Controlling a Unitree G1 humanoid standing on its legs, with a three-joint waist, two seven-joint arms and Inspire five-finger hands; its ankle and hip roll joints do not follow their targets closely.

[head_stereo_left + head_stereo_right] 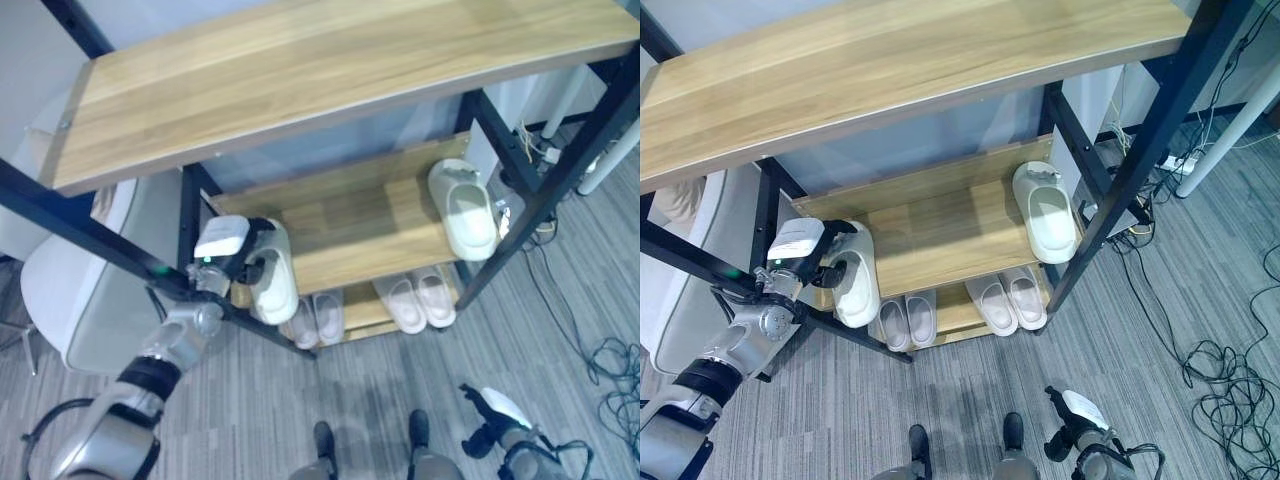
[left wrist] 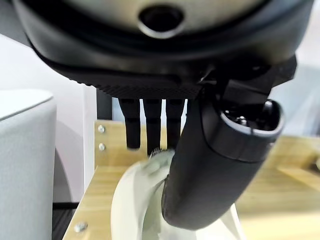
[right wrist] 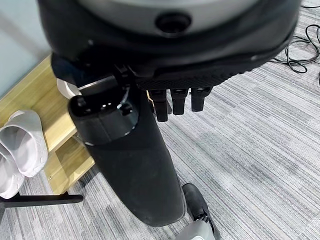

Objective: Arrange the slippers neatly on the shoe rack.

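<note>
Fingers of left hand (image 1: 240, 262) closing on cream slipper (image 1: 274, 275) at middle shelf's (image 1: 360, 225) left front corner, long axis front-to-back. Its mate (image 1: 465, 208) sits at right edge. Right hand (image 1: 492, 425) hangs low, fingers relaxed, farther away.

The dark left hand (image 1: 243, 262) hides part of the cream foam slipper (image 1: 275, 280) beneath it; its fingertips (image 2: 150, 145) disappear behind the slipper's rim.
</note>
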